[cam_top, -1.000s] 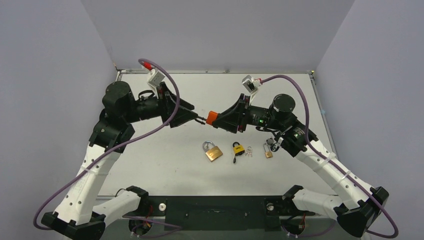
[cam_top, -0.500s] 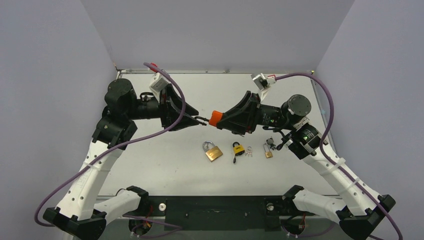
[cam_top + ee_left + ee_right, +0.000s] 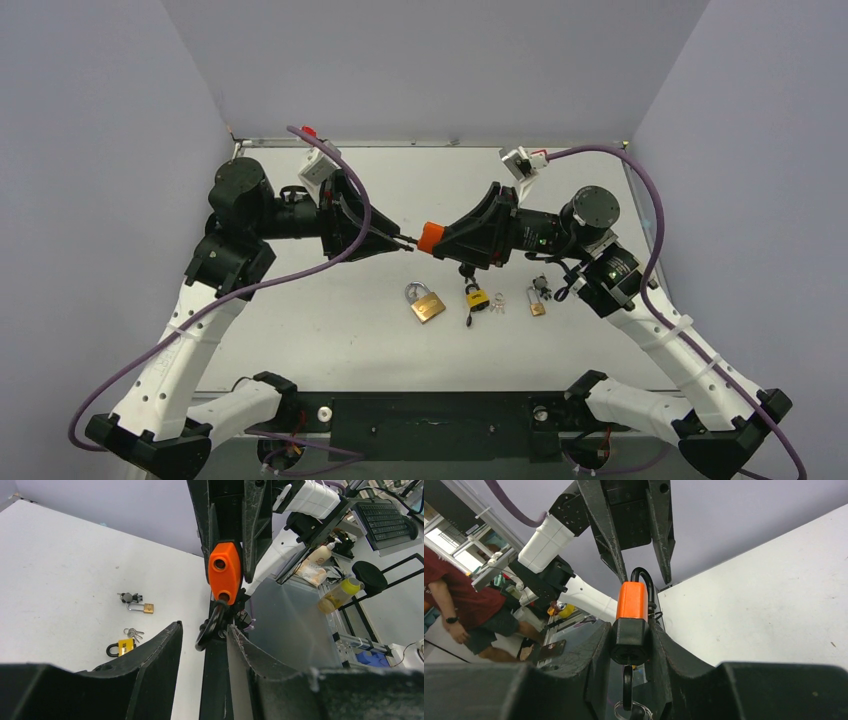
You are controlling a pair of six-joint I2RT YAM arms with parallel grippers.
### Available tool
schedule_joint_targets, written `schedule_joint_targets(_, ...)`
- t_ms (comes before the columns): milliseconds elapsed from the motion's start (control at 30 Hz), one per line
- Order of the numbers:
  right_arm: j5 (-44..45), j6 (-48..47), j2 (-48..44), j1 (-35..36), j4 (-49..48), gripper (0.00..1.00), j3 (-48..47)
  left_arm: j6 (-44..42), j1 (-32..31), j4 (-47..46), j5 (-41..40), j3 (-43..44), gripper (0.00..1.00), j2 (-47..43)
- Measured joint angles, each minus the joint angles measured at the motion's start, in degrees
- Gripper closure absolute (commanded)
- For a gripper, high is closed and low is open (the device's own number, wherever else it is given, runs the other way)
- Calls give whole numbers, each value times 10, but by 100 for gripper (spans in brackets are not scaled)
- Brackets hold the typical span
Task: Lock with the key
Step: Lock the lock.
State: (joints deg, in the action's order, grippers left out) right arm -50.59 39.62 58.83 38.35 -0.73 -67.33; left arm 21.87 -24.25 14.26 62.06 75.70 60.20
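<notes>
while your right gripper (image 3: 631,630) pinches the orange padlock (image 3: 633,600), your left gripper (image 3: 404,243) stands spread around its shackle (image 3: 644,577).

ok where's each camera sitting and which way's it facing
Top: above, behind the arms, looking down on the table; both arms show.
Left wrist: on the left arm, facing the orange lock in the right hand; own fingers show.
Right wrist: on the right arm, facing the left hand; own fingers show.
All share the orange lock.
</notes>
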Motion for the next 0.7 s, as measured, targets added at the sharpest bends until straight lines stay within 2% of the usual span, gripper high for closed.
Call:
schedule_joint_targets(233,15,-14,0,0,24,100,-3,-2,-6,1,0,0,74,0)
schedule_joint_targets(500,22,-17,1,0,31,100,-12,-16,-13,16,-1,4,78,0)
schedule_joint_targets(567,22,-18,1,0,31,100,-12,-18,-14,20,-3,7,83,0)
schedule_joint_targets(667,22,-19,1,0,32,100,-13,-20,-16,23,-5,11,100,0)
schedule_joint_targets(700,22,-19,1,0,33,100,-14,-21,-16,23,-8,11,100,0)
